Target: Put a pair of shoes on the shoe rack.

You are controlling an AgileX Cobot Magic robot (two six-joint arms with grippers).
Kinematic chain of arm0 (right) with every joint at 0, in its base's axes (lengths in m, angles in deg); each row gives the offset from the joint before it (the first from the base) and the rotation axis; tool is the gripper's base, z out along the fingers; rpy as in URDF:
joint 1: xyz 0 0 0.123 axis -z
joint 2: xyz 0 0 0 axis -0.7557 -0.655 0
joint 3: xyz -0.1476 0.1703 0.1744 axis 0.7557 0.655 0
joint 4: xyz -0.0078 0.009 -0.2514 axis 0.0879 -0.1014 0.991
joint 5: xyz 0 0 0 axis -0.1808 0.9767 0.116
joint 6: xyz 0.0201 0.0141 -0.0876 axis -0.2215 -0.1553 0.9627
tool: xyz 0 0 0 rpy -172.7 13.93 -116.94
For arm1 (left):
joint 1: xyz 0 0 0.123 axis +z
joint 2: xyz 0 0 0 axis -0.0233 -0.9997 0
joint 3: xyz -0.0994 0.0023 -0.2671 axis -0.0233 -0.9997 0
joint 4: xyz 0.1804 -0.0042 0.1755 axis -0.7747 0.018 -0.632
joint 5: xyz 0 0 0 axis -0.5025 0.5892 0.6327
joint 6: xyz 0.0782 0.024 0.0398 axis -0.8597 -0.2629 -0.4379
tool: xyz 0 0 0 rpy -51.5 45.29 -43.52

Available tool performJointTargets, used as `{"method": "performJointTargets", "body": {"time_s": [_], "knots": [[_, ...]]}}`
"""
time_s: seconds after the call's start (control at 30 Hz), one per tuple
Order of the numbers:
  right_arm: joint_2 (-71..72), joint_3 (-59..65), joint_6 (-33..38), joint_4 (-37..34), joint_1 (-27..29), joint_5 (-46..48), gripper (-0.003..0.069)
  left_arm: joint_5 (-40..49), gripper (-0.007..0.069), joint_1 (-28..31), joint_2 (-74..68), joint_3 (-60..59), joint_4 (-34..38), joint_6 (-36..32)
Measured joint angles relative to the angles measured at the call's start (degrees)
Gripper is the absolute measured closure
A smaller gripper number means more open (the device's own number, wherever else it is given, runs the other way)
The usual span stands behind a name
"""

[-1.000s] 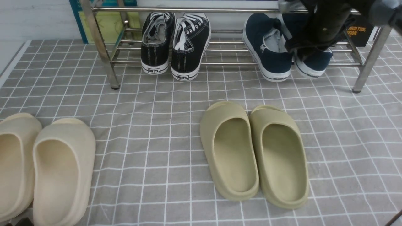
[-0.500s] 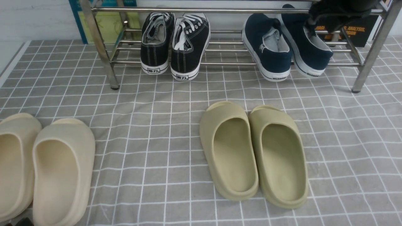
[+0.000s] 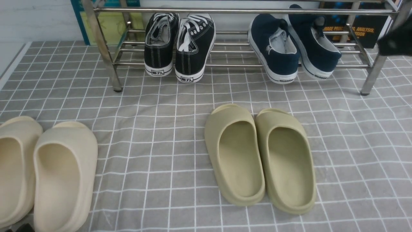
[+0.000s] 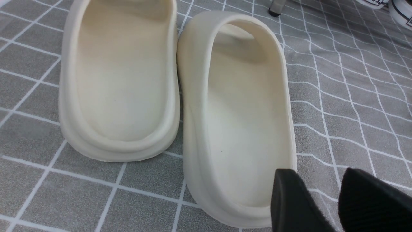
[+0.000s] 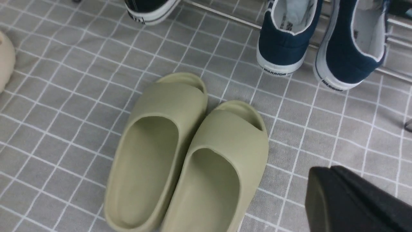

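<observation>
Task item: the navy slip-on pair (image 3: 280, 59) is sitting on the lower tier of the chrome shoe rack (image 3: 225, 10), at its right end.
Left navy slip-on (image 3: 273, 48): is lying with its toe pointing far and its heel facing near, the heel overhanging the rack's near bar. A small white mark is showing on its side.
Right navy slip-on (image 3: 318, 51): is resting just beside the left one, angled so its toe is reaching up toward the top bar.
Appearance: navy canvas uppers with no laces, white rubber soles and grey-white lining. In the right wrist view, "WARRIOR" lettering is showing on both heel soles.
Rack neighbours: black lace-up sneakers (image 3: 178, 45) are occupying the same tier to the left, well apart from the navy pair.
Floor: olive foam slides (image 3: 257, 158) are lying side by side on the grey checked cloth (image 3: 154, 129), near of the rack. Cream foam slides (image 3: 48, 174) are lying at the near left.
Right gripper (image 5: 328, 180): is hanging above the cloth, right of the olive slides, fingers pressed together and gripping nothing.
Left gripper (image 4: 318, 175): is hovering over the heel of a cream slide, fingers spread and carrying nothing.
</observation>
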State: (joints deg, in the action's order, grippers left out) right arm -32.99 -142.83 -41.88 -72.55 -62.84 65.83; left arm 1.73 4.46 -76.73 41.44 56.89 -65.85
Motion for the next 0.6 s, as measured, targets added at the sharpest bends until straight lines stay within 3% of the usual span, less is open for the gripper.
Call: {"method": "performJointTargets", "body": {"time_s": [0.3, 0.6], "knots": [[24.96, 16.94, 0.19, -1.28, 0.0, -11.8, 0.0654, 0.0, 0.0386, 0.0, 0.0, 0.0, 0.0, 0.0], [38.84, 19.47, 0.19, -0.86, 0.0, -12.11, 0.0649, 0.0, 0.0386, 0.0, 0.0, 0.0, 0.0, 0.0]]}}
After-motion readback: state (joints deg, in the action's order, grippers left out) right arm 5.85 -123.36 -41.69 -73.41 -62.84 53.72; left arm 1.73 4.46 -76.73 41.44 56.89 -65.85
